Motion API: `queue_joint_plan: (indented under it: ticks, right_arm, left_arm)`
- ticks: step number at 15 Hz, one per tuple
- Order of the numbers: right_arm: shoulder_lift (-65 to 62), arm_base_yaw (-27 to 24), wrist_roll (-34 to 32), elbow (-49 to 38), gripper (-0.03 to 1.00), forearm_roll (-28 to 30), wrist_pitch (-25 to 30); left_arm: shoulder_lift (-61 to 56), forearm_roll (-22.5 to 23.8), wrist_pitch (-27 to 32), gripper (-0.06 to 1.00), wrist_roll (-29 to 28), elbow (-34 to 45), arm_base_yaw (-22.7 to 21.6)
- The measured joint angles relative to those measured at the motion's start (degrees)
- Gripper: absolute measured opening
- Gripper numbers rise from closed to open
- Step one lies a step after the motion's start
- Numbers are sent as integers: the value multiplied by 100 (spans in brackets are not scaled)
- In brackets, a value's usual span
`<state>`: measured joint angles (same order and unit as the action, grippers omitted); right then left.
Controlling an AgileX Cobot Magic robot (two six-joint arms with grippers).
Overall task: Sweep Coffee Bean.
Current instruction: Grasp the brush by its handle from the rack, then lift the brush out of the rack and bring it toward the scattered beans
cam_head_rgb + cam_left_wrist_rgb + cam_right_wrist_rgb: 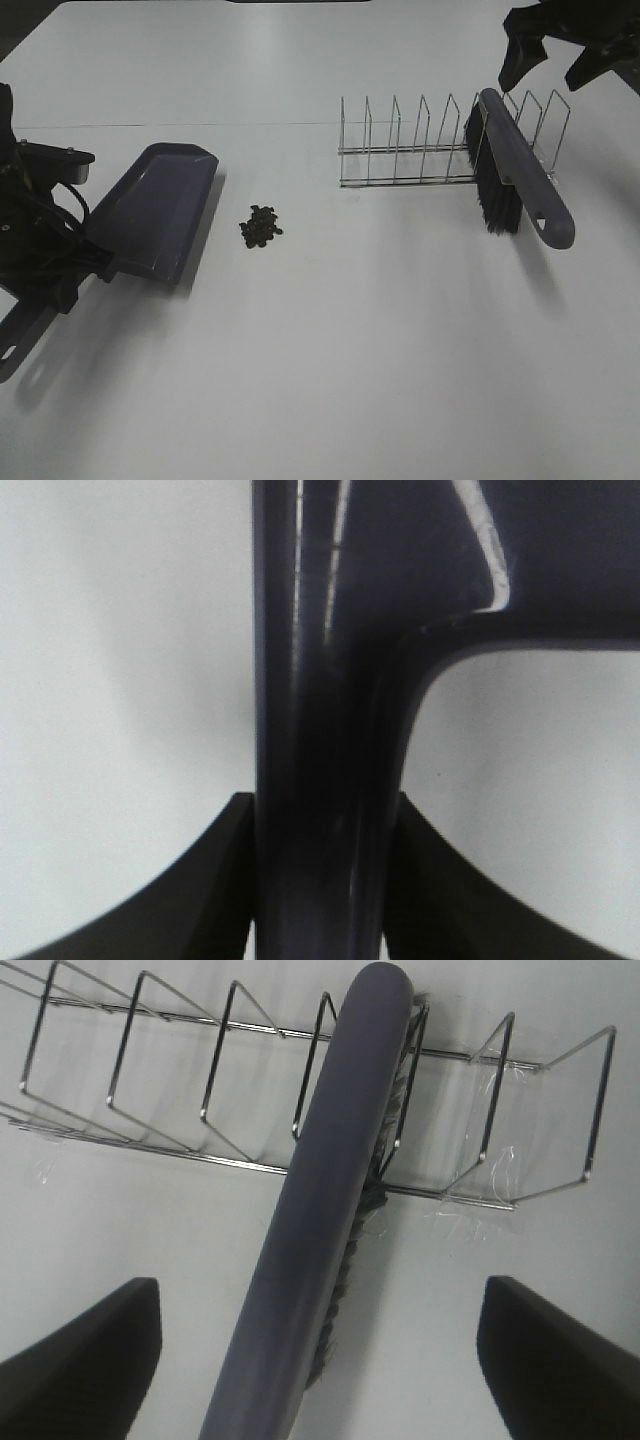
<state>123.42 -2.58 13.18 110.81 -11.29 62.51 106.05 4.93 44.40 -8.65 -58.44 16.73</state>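
Note:
A small pile of dark coffee beans (260,227) lies on the white table, just right of the purple dustpan (155,210). My left gripper (75,275) is shut on the dustpan's handle (320,780) at the left edge, blade resting on the table. The purple brush (520,165) with black bristles leans in a slot of the wire rack (420,150); it also shows in the right wrist view (320,1210). My right gripper (560,55) is open and empty, above and behind the brush, with both fingers (90,1350) wide apart.
The wire rack (150,1090) stands at the back right, taped to the table. The white table (350,350) extends forward of the beans and rack.

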Motion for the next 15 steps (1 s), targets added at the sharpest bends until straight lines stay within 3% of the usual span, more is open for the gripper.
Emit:
queue_joint_plan:
  ticks: [4, 10, 12, 14, 15]
  right_arm:
    - [882, 0, 29, 34, 75, 0, -201]
    - [1209, 0, 29, 52, 73, 0, -201]
    - [1209, 0, -40, 52, 57, 0, -183]
    - [1209, 0, -315, 52, 30, -46, 11]
    - [1203, 0, -372, 52, 29, -69, 74]
  left_arm:
    - [0, 0, 0, 33, 0, 0, 0]
    - [0, 0, 0, 33, 0, 0, 0]
    - [0, 0, -6, 33, 0, 0, 0]
    - [0, 0, -57, 33, 0, 0, 0]
    - [0, 0, -69, 33, 0, 0, 0]
